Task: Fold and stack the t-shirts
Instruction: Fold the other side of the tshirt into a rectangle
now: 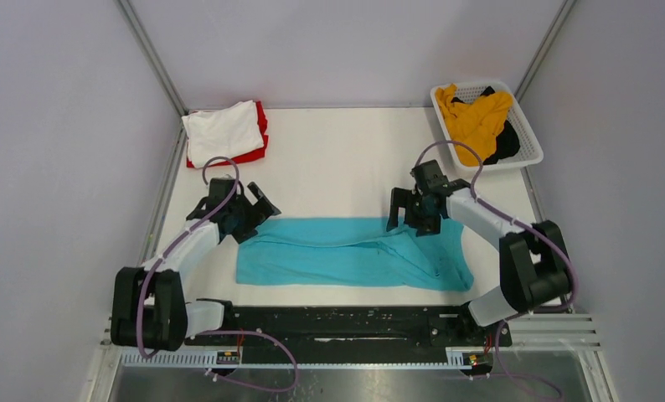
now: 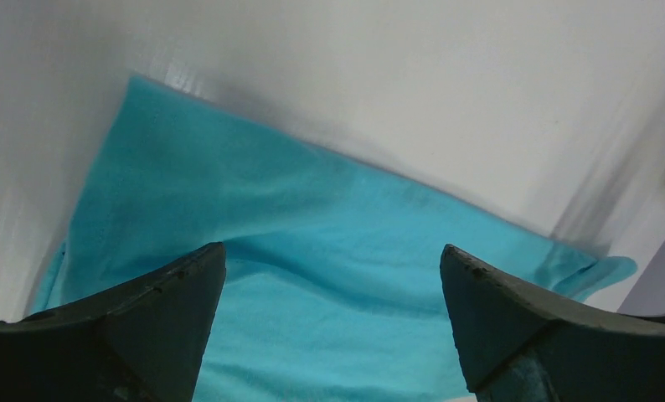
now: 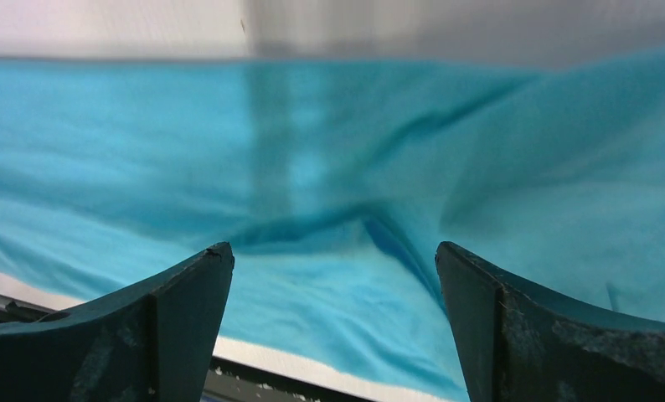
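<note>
The teal t-shirt [image 1: 350, 253] lies folded into a long band across the near middle of the table. It also fills the left wrist view [image 2: 312, 251] and the right wrist view [image 3: 329, 184]. My left gripper [image 1: 256, 213] is open and empty, just above the shirt's far left corner. My right gripper [image 1: 406, 214] is open and empty, over the shirt's far edge toward its right end. A folded white t-shirt [image 1: 223, 131] lies on a folded red t-shirt [image 1: 260, 134] at the far left. The mustard yellow t-shirt [image 1: 477, 117] and black t-shirt [image 1: 505, 141] lie crumpled in the basket.
The white plastic mesh basket [image 1: 530, 138] stands at the far right corner. Grey walls close the table in at the left, back and right. The black arm base rail [image 1: 337, 325] runs along the near edge.
</note>
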Controlling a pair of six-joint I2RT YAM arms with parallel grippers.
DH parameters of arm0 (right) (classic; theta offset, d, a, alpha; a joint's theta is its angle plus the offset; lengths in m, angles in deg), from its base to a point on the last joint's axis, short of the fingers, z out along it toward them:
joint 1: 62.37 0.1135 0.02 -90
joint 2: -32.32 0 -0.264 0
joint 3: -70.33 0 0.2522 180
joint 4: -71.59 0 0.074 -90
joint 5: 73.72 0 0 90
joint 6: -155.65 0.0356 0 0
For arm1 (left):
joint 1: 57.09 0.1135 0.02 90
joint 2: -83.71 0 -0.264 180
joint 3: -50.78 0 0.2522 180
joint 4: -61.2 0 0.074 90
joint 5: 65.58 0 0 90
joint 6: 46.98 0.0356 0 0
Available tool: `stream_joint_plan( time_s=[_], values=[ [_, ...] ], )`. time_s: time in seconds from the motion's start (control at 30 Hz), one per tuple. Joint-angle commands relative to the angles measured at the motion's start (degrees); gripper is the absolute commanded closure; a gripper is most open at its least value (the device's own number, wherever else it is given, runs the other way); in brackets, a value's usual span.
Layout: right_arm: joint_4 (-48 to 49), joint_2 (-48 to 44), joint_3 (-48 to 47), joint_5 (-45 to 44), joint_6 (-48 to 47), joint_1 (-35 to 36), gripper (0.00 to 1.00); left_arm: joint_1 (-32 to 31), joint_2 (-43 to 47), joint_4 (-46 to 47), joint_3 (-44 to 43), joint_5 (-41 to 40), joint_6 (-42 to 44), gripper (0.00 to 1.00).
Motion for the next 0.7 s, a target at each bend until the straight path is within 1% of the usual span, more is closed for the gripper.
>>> stream_joint_plan(
  time_s=[0.0,0.17,0.3,0.4,0.5,0.53,0.67],
  values=[
    [3.3,5.1,-3.3,2.7,0.5,-0.2,0.01,0.0,-2.8,3.9,-0.3,2.3,1.2,0.01],
    [4.9,4.0,0.9,9.2,1.1,0.6,0.01,0.0,-5.2,3.1,-1.3,0.5,1.8,0.01],
    [4.0,0.8,4.6,14.4,1.1,3.8,0.00,0.0,-6.6,2.7,-2.3,-0.2,2.2,0.01],
    [1.4,-1.8,5.9,15.6,1.7,8.1,0.01,0.0,-6.9,1.9,-2.9,-1.0,2.4,0.01],
    [-2.9,-5.1,6.1,11.1,2.6,14.1,0.01,0.0,-6.4,1.4,-3.1,-1.8,2.3,0.01],
    [-3.6,-5.9,6.1,10.9,2.5,16.3,0.01,0.0,-6.3,1.6,-3.2,-1.4,2.0,0.01],
    [-5.2,-8.3,6.0,15.6,0.8,22.9,0.01,0.0,-5.6,2.3,-4.0,-0.3,1.6,0.01]
  ],
)
